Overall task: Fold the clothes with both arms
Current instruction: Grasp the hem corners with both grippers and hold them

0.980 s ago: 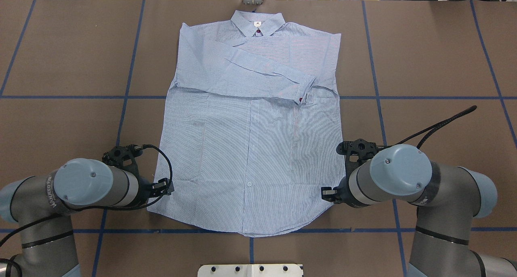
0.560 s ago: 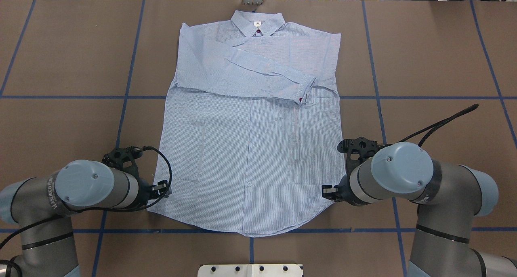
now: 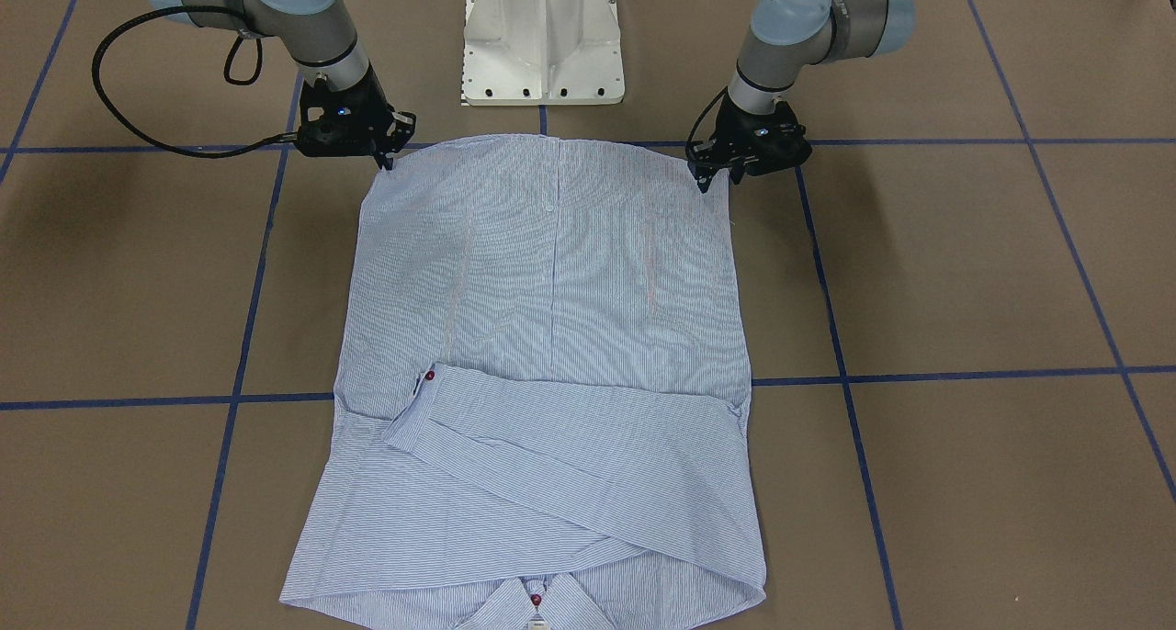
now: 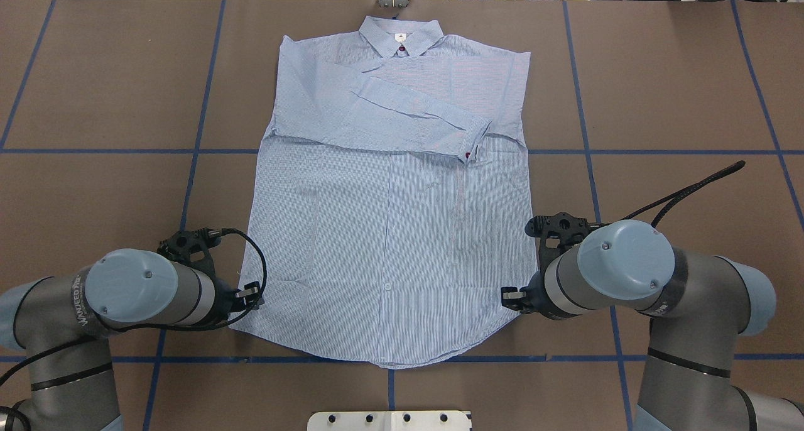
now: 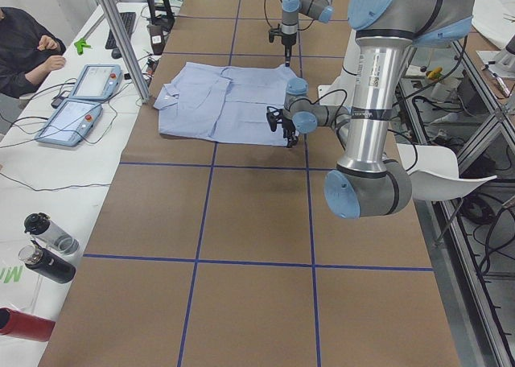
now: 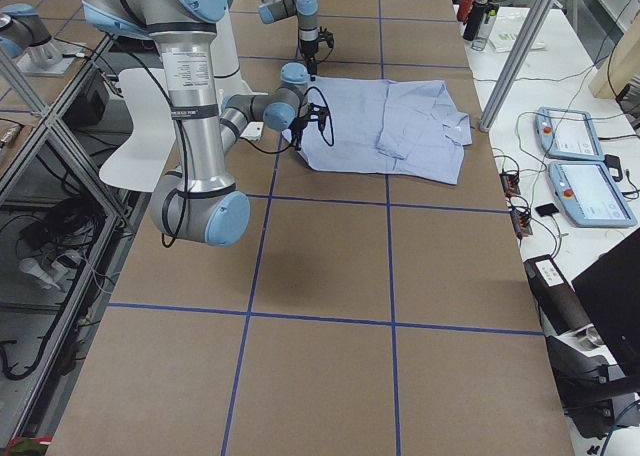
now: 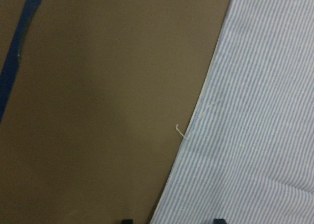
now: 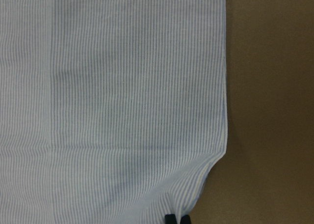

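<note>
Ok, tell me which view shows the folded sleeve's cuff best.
Overhead exterior: the cuff lies unobstructed and broadside, its red button showing. Front-facing shows it too, less plainly. Side views make it tiny; wrist views catch only hem.

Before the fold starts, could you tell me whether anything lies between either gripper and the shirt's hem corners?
Nothing visible does. The left gripper sits at one hem corner of the shirt, jaws apart astride its edge; the right gripper has its jaws closed on the other corner.
</note>
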You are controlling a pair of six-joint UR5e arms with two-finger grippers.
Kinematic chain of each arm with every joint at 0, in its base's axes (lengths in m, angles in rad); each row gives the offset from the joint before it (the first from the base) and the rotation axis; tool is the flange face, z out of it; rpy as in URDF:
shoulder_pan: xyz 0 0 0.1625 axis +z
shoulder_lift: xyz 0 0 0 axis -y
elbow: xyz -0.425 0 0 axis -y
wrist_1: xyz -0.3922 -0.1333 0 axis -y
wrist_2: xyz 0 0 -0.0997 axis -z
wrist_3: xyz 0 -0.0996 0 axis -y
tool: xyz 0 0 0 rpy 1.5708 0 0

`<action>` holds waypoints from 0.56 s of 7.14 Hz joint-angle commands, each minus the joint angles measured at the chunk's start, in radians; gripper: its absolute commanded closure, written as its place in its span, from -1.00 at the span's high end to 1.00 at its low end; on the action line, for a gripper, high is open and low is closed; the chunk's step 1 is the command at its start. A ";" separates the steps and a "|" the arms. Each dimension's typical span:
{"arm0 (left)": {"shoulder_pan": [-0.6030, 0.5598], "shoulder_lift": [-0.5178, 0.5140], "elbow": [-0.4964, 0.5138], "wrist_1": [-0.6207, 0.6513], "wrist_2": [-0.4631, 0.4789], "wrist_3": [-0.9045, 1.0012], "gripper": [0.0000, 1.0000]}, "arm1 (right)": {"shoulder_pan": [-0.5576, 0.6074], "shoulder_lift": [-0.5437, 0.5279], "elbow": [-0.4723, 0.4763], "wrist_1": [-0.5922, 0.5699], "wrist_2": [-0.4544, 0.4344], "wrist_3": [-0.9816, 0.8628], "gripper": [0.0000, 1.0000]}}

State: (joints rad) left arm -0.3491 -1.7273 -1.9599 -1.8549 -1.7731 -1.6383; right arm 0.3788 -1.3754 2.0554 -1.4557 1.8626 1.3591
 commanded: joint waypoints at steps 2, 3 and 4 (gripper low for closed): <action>0.004 0.000 -0.014 0.026 0.000 0.000 0.21 | 0.003 -0.001 -0.003 0.000 0.001 0.000 -1.00; 0.004 0.000 -0.010 0.026 0.000 0.000 0.21 | 0.003 -0.001 -0.004 0.000 0.001 -0.002 -1.00; 0.005 0.000 -0.007 0.026 0.000 0.000 0.21 | 0.003 -0.001 -0.004 0.000 0.001 -0.002 -1.00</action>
State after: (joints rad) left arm -0.3449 -1.7273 -1.9706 -1.8290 -1.7735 -1.6383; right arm 0.3818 -1.3759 2.0517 -1.4557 1.8638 1.3582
